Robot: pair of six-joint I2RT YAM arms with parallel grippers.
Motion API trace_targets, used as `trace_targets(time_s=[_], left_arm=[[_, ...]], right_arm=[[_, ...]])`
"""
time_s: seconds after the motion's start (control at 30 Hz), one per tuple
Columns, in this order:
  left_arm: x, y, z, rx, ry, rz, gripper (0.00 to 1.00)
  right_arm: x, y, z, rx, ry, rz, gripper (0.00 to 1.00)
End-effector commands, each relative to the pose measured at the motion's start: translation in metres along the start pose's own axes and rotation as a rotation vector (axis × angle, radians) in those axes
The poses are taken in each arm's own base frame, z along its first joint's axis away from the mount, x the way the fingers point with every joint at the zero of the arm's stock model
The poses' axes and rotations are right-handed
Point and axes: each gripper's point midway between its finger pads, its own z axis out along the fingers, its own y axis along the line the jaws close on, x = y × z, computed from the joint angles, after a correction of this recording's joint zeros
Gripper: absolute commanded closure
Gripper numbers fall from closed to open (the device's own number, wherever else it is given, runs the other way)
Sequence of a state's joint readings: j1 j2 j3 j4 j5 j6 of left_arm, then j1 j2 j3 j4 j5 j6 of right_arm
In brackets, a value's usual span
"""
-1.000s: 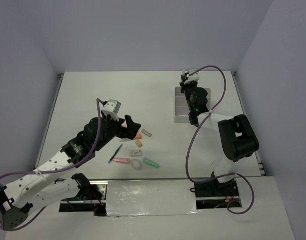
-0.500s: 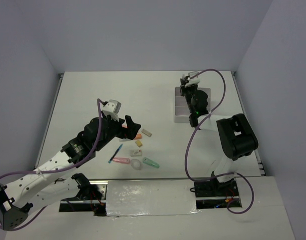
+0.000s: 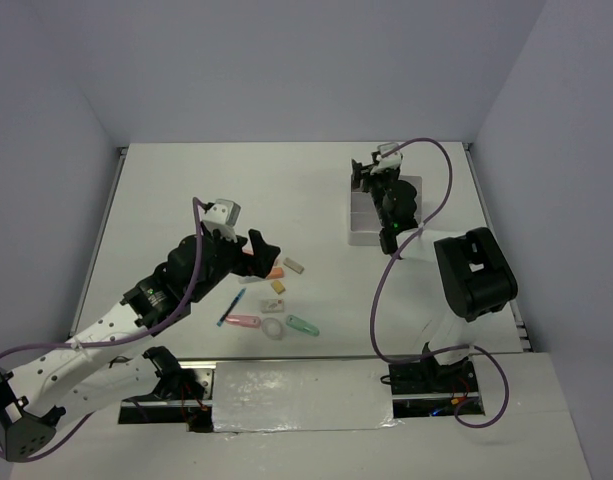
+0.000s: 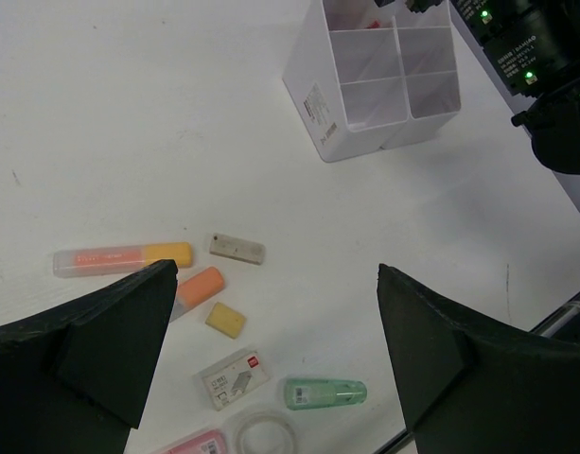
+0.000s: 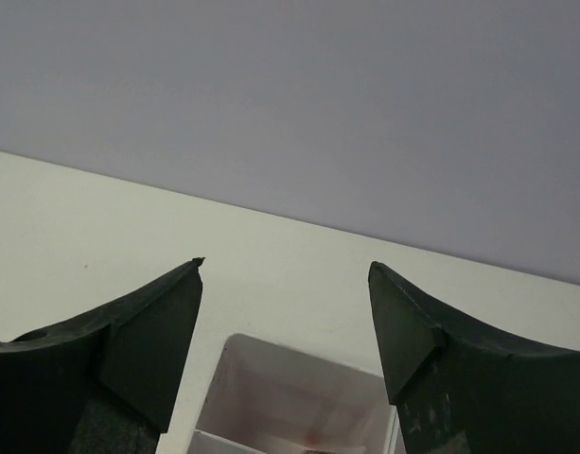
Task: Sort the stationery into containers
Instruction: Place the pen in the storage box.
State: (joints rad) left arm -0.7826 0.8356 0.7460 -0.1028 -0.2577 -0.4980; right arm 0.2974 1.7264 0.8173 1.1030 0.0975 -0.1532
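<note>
Most sorting is left: the orange-and-yellow highlighter (image 4: 124, 256), small yellow eraser (image 4: 225, 320), green capsule-shaped piece (image 4: 325, 392) and clear ring (image 4: 264, 435) lie loose across the left wrist view's lower half. They are well apart from the white plastic compartment block (image 4: 313, 99) at upper right, where only something red (image 4: 375, 26) shows. The left gripper (image 4: 275, 274) gapes empty above the pile, and the right gripper (image 5: 286, 267) gapes empty over the block.

Container label (image 4: 315, 101) — print illegible

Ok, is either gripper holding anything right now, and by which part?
Nothing is held. The left gripper is open over the loose stationery, the right gripper open above the container; both gaps are bare.
</note>
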Motion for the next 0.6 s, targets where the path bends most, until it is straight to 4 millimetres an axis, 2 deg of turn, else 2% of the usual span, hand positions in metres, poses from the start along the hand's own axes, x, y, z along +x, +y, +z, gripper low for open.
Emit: trace_targets(time_s=[0.0,0.03,0.1,0.13,0.17,0.2,0.23,0.27,0.3,0.33,0.37,0.4,0.43,0.47,0.5,0.53,0.57], left_arm=[[-0.013,0.003,0.001,-0.036,-0.052,-0.004,0.01],[-0.015,0.013,0.002,-0.097,-0.053,-0.019,0.01],[-0.021,0.024,0.0,-0.181,-0.07,-0.069,0.01],[-0.023,0.031,-0.001,-0.226,-0.077,-0.086,0.01],[-0.018,0.039,-0.002,-0.275,-0.056,-0.085,0.01],[-0.02,0.049,-0.004,-0.338,-0.071,-0.094,0.01],[-0.023,0.054,-0.005,-0.371,-0.081,-0.129,0.01],[-0.015,0.061,-0.004,-0.412,-0.06,-0.128,0.01],[-0.015,0.069,-0.004,-0.459,-0.073,-0.155,0.01],[-0.013,0.079,-0.004,-0.497,-0.07,-0.173,0.01],[-0.005,0.086,-0.002,-0.524,-0.045,-0.173,0.01],[0.002,0.089,0.001,-0.525,-0.017,-0.171,0.01],[0.005,0.101,0.003,-0.554,-0.006,-0.182,0.01],[0.013,0.105,0.006,-0.559,0.025,-0.181,0.01],[0.022,0.11,0.008,-0.561,0.055,-0.18,0.01],[0.03,0.111,0.01,-0.55,0.09,-0.189,0.01],[0.037,0.111,0.011,-0.546,0.113,-0.19,0.01]], right_arm=[[-0.042,-0.002,0.0,-0.012,-0.084,0.021,0.21],[-0.062,0.0,-0.002,-0.03,-0.099,0.043,0.18],[-0.082,0.006,-0.003,-0.035,-0.093,0.068,0.04],[-0.117,0.006,-0.002,-0.024,-0.135,0.091,0.0],[-0.11,0.003,-0.003,0.017,-0.043,0.095,0.0],[-0.115,0.006,-0.004,0.022,-0.004,0.106,0.0],[-0.152,0.015,-0.003,0.007,-0.032,0.151,0.0],[-0.138,0.022,-0.01,-0.003,0.078,0.149,0.0],[-0.157,0.038,-0.015,-0.038,0.079,0.191,0.0],[-0.167,0.044,-0.024,-0.055,0.094,0.209,0.0],[-0.154,0.051,-0.037,-0.063,0.184,0.214,0.0],[-0.157,0.059,-0.046,-0.08,0.202,0.257,0.0],[-0.162,0.07,-0.063,-0.115,0.204,0.282,0.0],[-0.159,0.074,-0.075,-0.128,0.222,0.3,0.0],[-0.143,0.083,-0.087,-0.161,0.26,0.323,0.0],[-0.155,0.084,-0.101,-0.192,0.237,0.346,0.0],[-0.153,0.09,-0.111,-0.221,0.249,0.357,0.0]])
